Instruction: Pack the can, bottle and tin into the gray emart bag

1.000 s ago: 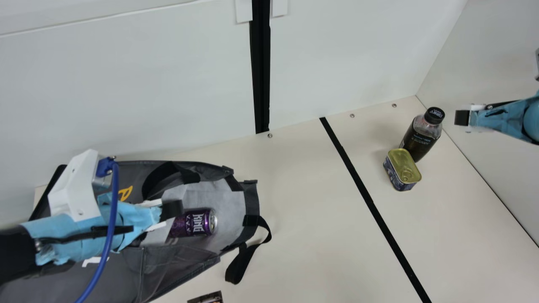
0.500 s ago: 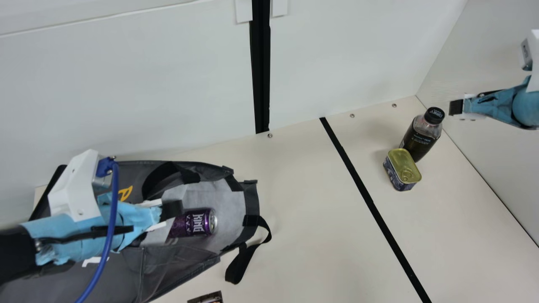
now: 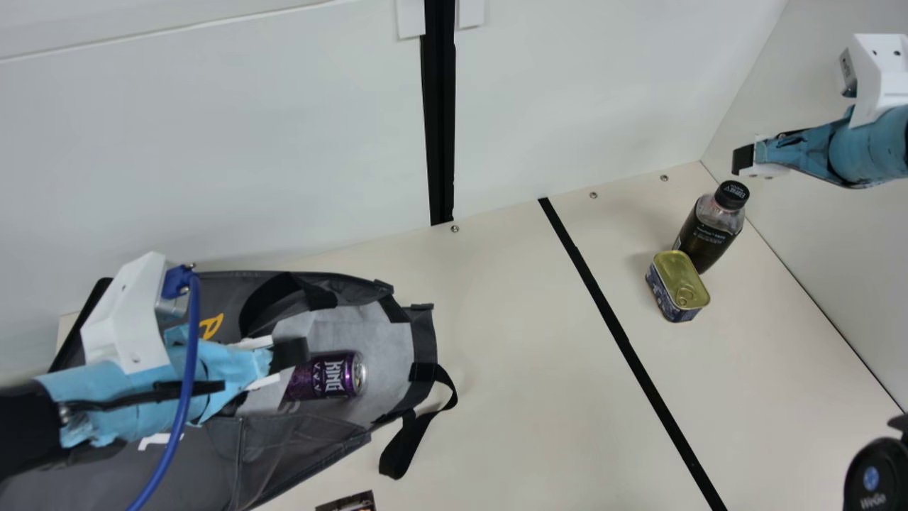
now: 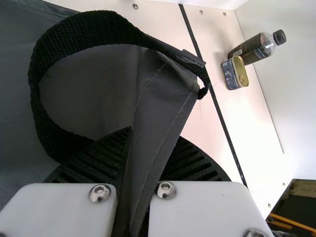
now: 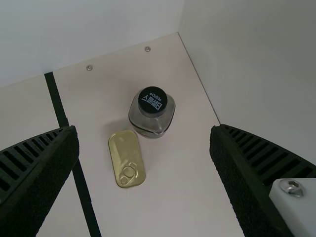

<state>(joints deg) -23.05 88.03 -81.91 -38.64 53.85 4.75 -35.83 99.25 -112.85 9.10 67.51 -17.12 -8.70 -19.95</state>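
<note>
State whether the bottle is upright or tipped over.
Upright: the bottle stands on the table behind the tin, and the right wrist view looks down onto its black cap.

The can (image 3: 326,376) lies in the bag (image 3: 291,440), worktop (image 3: 525,355) left. Bottle (image 3: 708,233) near back right corner, tin (image 3: 679,279) before it, possibly touching.

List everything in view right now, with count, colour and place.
can: 1, purple, lying in the bag's mouth
bottle: 1, dark, black cap, upright behind the tin
tin: 1, gold lid, at right
bag: 1, gray, black straps, lying at left
table: 1, cream, black strip across
walls: white, around the table
printed piece: 1, multicoloured, bottom edge, unidentifiable
rounded part: 1, black, lower right
left gripper: 1, black, pinching the bag
right gripper: 1, black, open above the bottle
</note>
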